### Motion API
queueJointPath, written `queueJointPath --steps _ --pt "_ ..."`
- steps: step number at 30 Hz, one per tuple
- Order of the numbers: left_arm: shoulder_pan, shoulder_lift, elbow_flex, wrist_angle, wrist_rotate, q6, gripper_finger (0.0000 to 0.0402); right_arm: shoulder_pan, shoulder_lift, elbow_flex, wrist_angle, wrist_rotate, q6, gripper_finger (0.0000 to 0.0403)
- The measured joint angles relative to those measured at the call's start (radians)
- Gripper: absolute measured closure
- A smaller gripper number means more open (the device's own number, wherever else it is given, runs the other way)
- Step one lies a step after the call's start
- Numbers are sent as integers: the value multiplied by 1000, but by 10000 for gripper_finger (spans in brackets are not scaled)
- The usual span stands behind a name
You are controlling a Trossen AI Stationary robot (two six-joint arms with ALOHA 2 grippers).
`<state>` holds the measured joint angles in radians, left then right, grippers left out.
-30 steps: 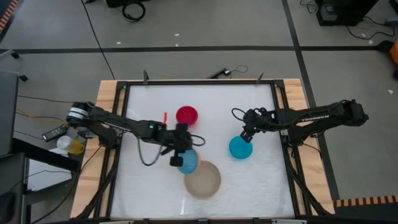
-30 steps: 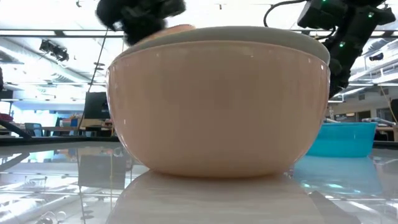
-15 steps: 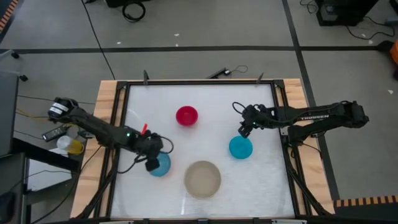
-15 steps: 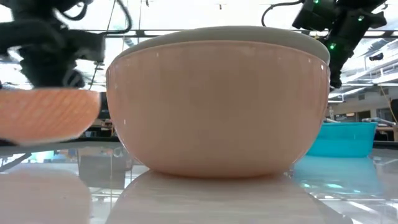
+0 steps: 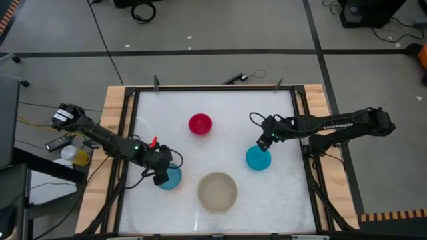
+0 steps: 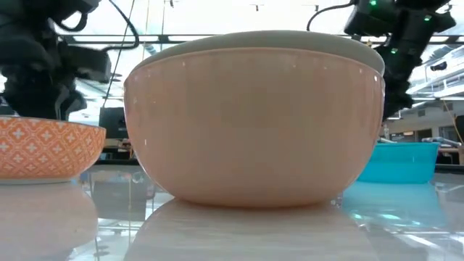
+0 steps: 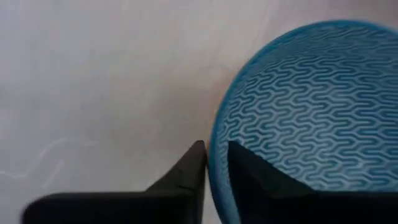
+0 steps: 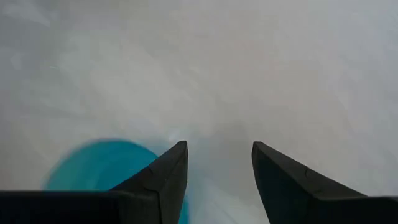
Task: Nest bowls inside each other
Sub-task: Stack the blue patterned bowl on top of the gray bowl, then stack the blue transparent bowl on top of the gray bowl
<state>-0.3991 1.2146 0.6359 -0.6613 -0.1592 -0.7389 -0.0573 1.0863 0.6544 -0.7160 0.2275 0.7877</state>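
The light blue bowl, orange-patterned on the outside, sits on its base near the table's left side. My left gripper stands at its left rim, one finger outside and one inside, with a narrow gap. The beige bowl rests near the front middle and the small red bowl toward the far middle. The teal bowl sits right of centre. My right gripper hovers open just beyond its far rim, nothing between its fingers. My left gripper straddles the light blue bowl's rim from above, slanting down, with one finger outside the wall and the other inside. Whether either finger touches the rim I cannot tell. The bowl stands upright on the table.
A raised black metal frame borders the white tabletop. Open surface lies between the bowls and along the far edge. In the low view the beige bowl fills the middle and hides what stands behind it.
My left gripper has carried the light blue bowl from beside the beige bowl toward the table's left edge and downward. The bowl, lifted then, now sits on the table well clear of the beige bowl.
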Motion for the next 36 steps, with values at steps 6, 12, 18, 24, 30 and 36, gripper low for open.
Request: queueJointPath --steps 6,12,18,24,30,36 --pt "26 -2 76 -151 -54 70 244 88 3 0 -126 55 175 217" --pt "52 -41 128 -140 -148 246 216 143 18 0 -128 36 234 217" --pt "87 -112 178 -120 -202 338 222 191 28 0 -101 32 300 217" --pt "80 -161 148 11 -371 322 225 234 110 -13 -31 37 363 220" --pt "54 -168 21 428 -396 465 225 263 273 -27 17 19 398 247" --pt "61 -168 7 472 -402 473 225 267 349 -10 35 -14 354 332"
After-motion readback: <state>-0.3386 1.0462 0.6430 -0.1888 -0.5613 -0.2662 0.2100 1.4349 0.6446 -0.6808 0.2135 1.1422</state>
